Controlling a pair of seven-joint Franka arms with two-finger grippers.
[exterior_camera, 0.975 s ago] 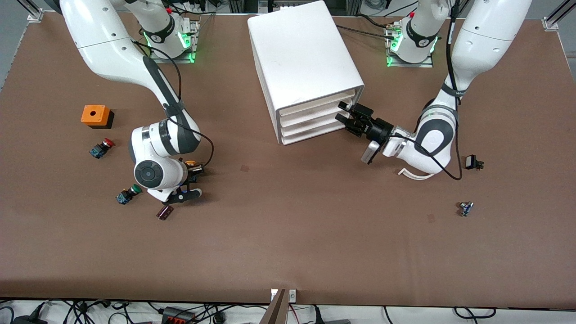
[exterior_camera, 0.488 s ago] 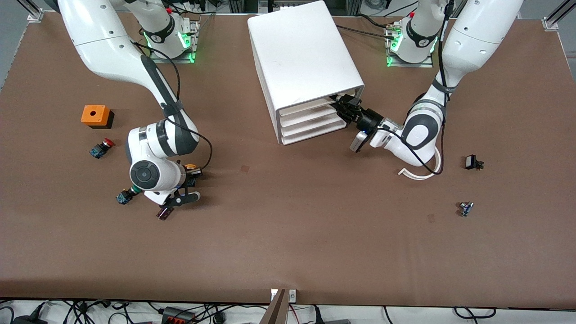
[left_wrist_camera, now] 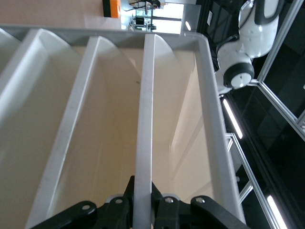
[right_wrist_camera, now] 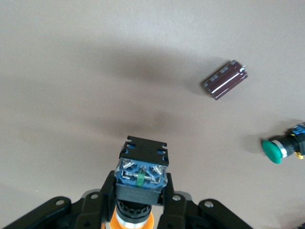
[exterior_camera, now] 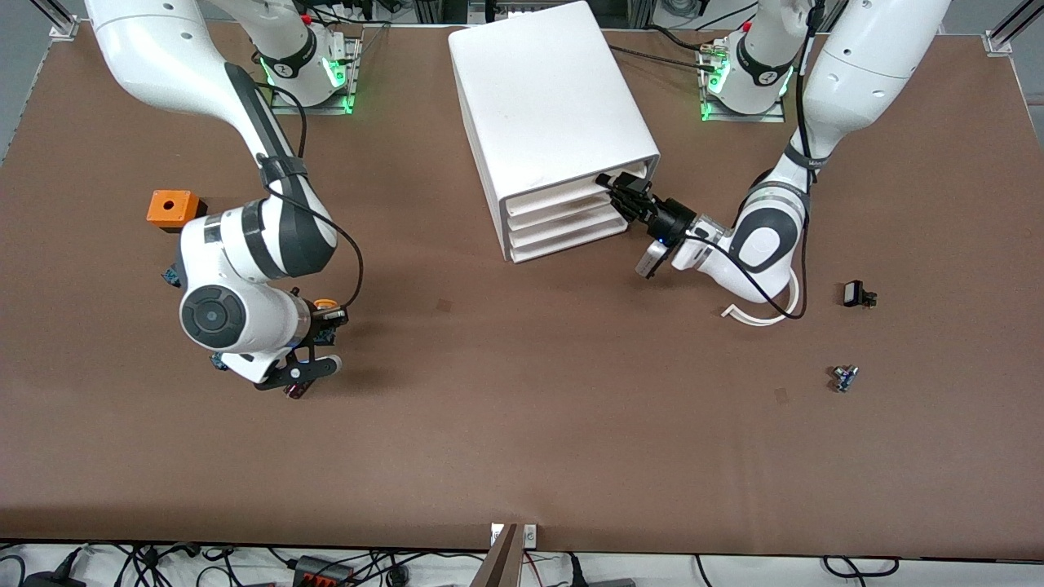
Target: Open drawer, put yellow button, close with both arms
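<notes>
As the table reads from the right arm's end toward the left arm's:
Orange box [exterior_camera: 173, 209]: sits on the table near the right arm's end, apart from the action and not part of the job.
Green button [right_wrist_camera: 274, 149] and dark cylinder [right_wrist_camera: 225, 79]: lie loose on the table below the right wrist, left alone because only the yellow one is wanted.
Right gripper [right_wrist_camera: 141, 191]: closed narrowly on the yellow button [right_wrist_camera: 141, 174], pinching its black and blue body with the yellow cap tucked toward the wrist.
Yellow button's place: in the right gripper over the table at the right arm's end, well apart from the cabinet. Its shadow lies separate on the tabletop, so it looks clear of the surface and ready to carry.
Cabinet [exterior_camera: 546, 98]: stands mid-table with its four drawer fronts angled toward the left arm, which suits a pull from that end.
Drawer [exterior_camera: 563, 194]: the top one, looking flush with the three below it, so not yet open.
Left gripper [exterior_camera: 620, 189]: pinched shut on the drawer's thin front lip, a grip that gives it something to pull on.
Likely step: draw the drawer out so the button has somewhere to go.
Small parts: a white curved strip [exterior_camera: 754, 316], a black piece [exterior_camera: 856, 293] and a tiny part [exterior_camera: 845, 377] lie unused toward the left arm's end.
</notes>
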